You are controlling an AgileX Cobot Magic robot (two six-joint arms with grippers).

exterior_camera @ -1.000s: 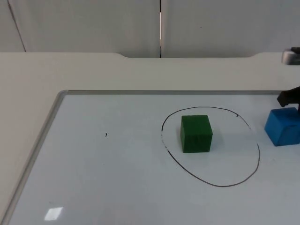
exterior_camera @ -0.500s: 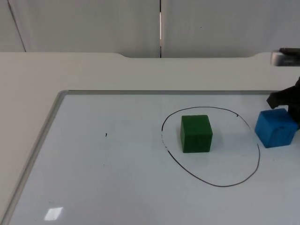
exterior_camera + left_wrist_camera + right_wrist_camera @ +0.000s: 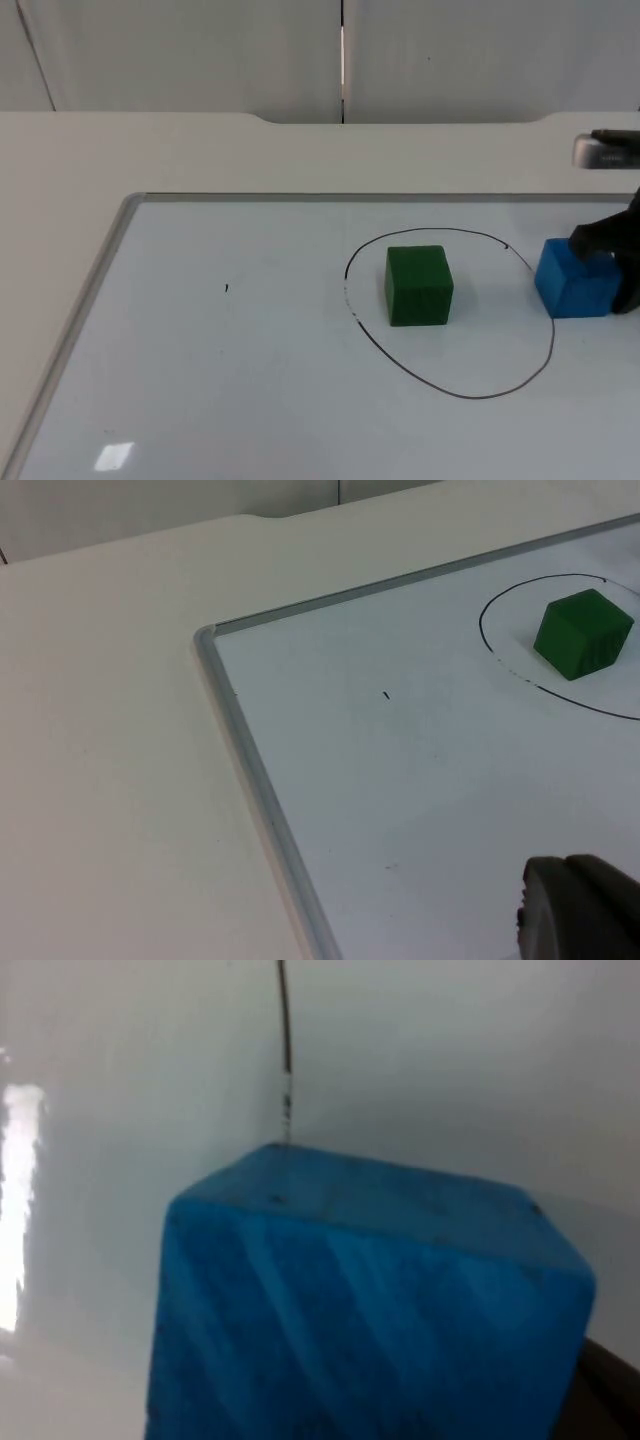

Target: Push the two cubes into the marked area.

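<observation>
Top view: right gripper (image 3: 606, 262), half cut off, apparently touches blue cube (image 3: 574, 279).

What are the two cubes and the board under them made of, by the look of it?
Blue cube: matte, faint diagonal streaks on its side in the right wrist view; probably foam or printed plastic, can't tell which.
Green cube: same dull finish, fine vertical ribbing; likely the same stuff.
Board: glossy white with a light glare patch, grey metal-looking rim; seemingly a whiteboard.
</observation>
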